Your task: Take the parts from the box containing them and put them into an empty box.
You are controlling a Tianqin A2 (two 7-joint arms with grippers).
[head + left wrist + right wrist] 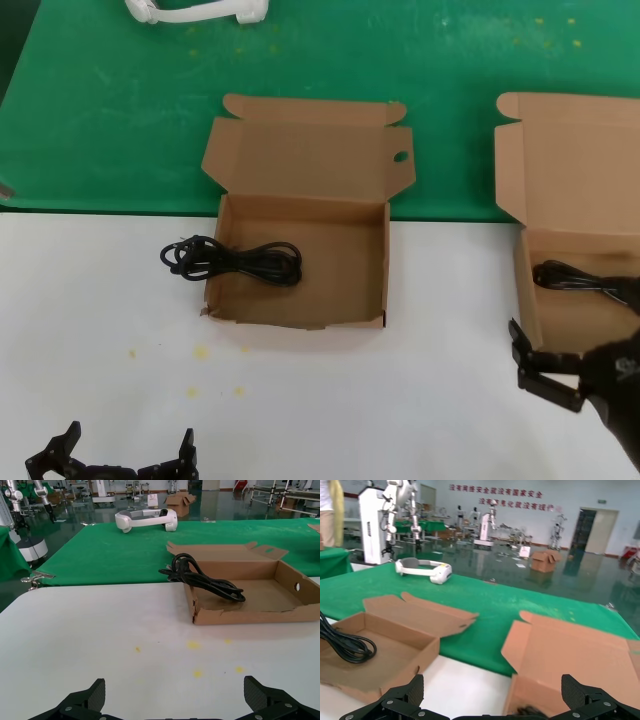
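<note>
**Tabletop stock: two tools, two mailer boxes, cables**

Left tool [122, 458]: nearest item, low at the near edge of the white tabletop [90, 340], on the robot's left. Black fingers [82, 702] spread wide apart, nothing between them. Well apart from both boxes.

Right tool [545, 375]: near edge, robot's right, just in front of the right-hand box. Fingers spread wide, nothing held.

Box with hole [300, 262]: brown cardboard mailer, centre of the tabletop, lid standing open towards the green cloth [120, 110]. Small round hole [400, 157] through the lid flap on the robot's right. Front edge ragged.

Cable, first [232, 260]: thin black cable looped in a slim bundle. It lies across the box's left wall, one end inside on the box floor, the other end hanging outside over the tabletop. The left wrist view shows it draped over that wall.

Box with plain lid [570, 165]: brown cardboard mailer at the robot's right, partly cut by the picture edge, tall lid open with rounded flap corners.

Cable, second [575, 278]: black, lying inside the plain-lidded box near its left wall; part of it is hidden behind the right arm.

White plastic piece [195, 10]: on the green cloth, far side, well apart from both boxes.
</note>
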